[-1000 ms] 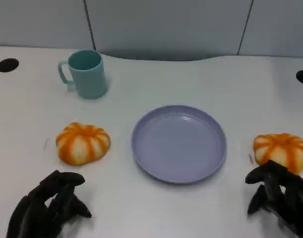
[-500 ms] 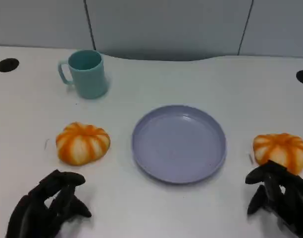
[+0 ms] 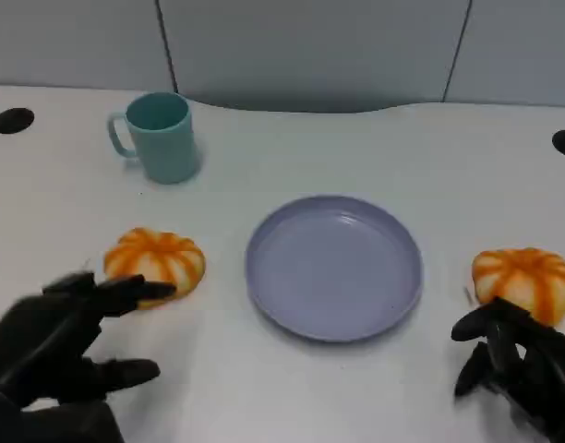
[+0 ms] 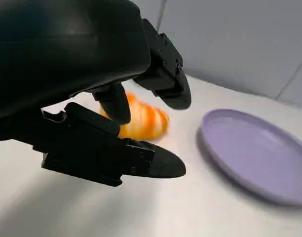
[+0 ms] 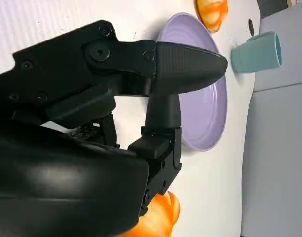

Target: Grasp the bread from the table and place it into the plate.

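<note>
Orange-and-white striped bread (image 3: pixel 154 264) lies on the white worktop (image 3: pixel 375 157) to the left of the lilac plate (image 3: pixel 333 266), apart from its rim. A second bread (image 3: pixel 524 280) of the same look lies right of the plate. The plate holds nothing, so by my judgement the task has hardly begun: no bread is grasped yet, and the lift, the carry and the setting down all remain.

The left hand (image 3: pixel 66 346) hovers just in front of the left bread, its fingers (image 3: pixel 135 292) spread apart and holding nothing, one fingertip reaching up to the bread's near edge; whether it touches I cannot tell. The right hand (image 3: pixel 518 365) sits just in front of the right bread, fingers loosely curled but parted, also holding nothing. A teal mug (image 3: pixel 158 137) stands well behind the left bread.

Compared with a second ago, the left hand has advanced toward the bread and spread wider. The right hand, both breads, plate and mug are as they were.
</note>
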Action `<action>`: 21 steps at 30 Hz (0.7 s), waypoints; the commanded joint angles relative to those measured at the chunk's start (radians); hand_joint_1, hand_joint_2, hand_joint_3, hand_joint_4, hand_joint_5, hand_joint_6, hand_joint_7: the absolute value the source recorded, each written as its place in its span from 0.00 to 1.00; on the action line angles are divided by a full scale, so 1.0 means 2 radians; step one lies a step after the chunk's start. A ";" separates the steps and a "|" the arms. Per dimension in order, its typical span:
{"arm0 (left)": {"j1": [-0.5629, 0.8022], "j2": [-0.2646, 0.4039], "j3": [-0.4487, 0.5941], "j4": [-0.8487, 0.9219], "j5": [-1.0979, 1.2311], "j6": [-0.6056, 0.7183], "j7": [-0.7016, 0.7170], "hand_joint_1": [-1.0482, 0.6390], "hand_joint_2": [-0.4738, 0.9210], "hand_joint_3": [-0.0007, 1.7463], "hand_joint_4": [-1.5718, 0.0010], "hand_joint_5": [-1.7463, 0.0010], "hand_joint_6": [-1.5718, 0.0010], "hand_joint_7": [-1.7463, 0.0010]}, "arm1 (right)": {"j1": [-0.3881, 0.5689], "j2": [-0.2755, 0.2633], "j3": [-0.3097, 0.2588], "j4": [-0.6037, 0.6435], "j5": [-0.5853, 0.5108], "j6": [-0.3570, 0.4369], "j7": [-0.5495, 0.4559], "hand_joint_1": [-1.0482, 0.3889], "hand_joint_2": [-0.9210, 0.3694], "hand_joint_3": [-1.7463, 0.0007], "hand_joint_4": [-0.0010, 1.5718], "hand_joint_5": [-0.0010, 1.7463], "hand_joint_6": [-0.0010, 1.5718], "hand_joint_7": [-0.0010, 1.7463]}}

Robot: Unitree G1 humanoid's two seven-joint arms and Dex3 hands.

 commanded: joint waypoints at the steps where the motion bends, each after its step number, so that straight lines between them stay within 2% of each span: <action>1: -0.019 0.034 -0.020 -0.052 0.058 0.039 0.009 0.22 1.00 0.02 0.99 0.68 0.81 1.00 | 0.001 0.004 0.001 0.003 -0.001 0.021 -0.012 0.52 0.00 0.67 0.38 1.00 0.30 0.88; 4: -0.035 0.048 -0.039 -0.053 0.091 0.060 0.015 0.22 1.00 0.01 1.00 0.71 0.83 1.00 | 0.001 0.005 0.002 0.002 -0.001 0.023 -0.012 0.52 0.00 0.67 0.38 1.00 0.30 0.88; 6: -0.060 0.060 -0.058 -0.041 0.131 0.074 0.023 0.19 0.97 0.01 1.00 0.84 0.89 0.99 | 0.000 0.006 0.002 0.002 0.002 0.023 -0.010 0.52 0.00 0.66 0.38 1.00 0.30 0.88; 10: -0.102 0.070 -0.086 -0.012 0.144 0.097 0.010 0.19 0.95 0.00 1.00 0.93 0.93 1.00 | 0.002 0.009 0.000 -0.003 0.006 0.029 -0.009 0.51 0.00 0.66 0.37 1.00 0.29 0.88; 13: -0.123 0.076 -0.102 0.008 0.137 0.106 0.004 0.19 0.95 0.00 1.00 0.95 0.93 0.99 | 0.002 0.009 0.000 -0.003 0.009 0.028 -0.008 0.51 0.00 0.66 0.37 1.00 0.30 0.89; 21: -0.249 0.068 -0.178 0.186 0.139 0.120 -0.012 0.21 0.94 0.00 1.00 1.00 0.97 1.00 | 0.013 0.011 0.002 -0.021 0.009 0.037 -0.012 0.51 0.00 0.66 0.37 1.00 0.29 0.88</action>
